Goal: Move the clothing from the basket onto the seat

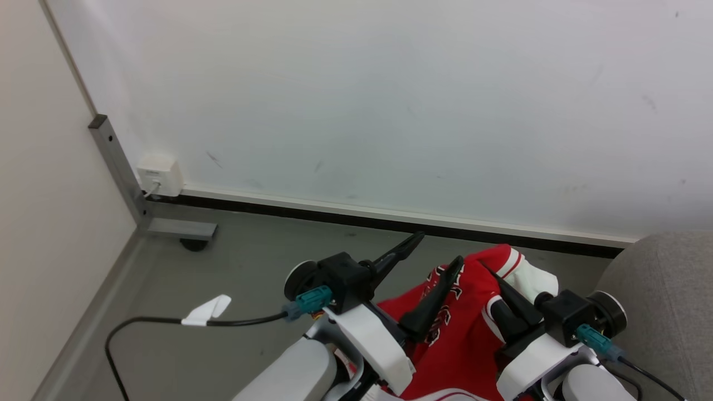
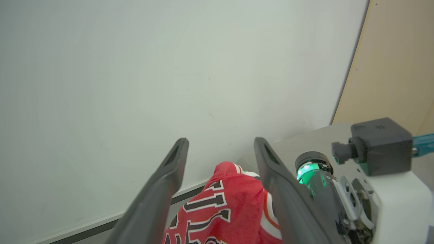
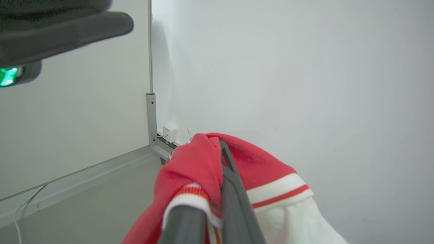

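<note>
Two claws up in front of the wall, one garment betw. them. Right claw [image 1: 501, 287]: fingers pressed together, pinching a fold of the clothing [image 1: 462, 334] near its white-trimmed edge. Its wrist view shows red cloth draped down both sides of the closed fingers, so this grip carries the wt. Left claw [image 1: 438, 250]: fingers spread wide, jersey lettering seen betw. them in its wrist view, no pinch. One finger lies over the cloth in head view; can't tell if touching. Garment hangs bunched off the right claw, above the grey floor [image 1: 250, 267], lower part running down betw. the forearms. Seat [image 1: 663, 289] on the robot's right, its rounded corner near the right claw. Judgement: single-claw carry. Left is prob. spread so the cloth hangs from one point and won't stretch on the swing. Next: move right over the cushion, then release. Risk: trailing hem drags or snags.
</note>
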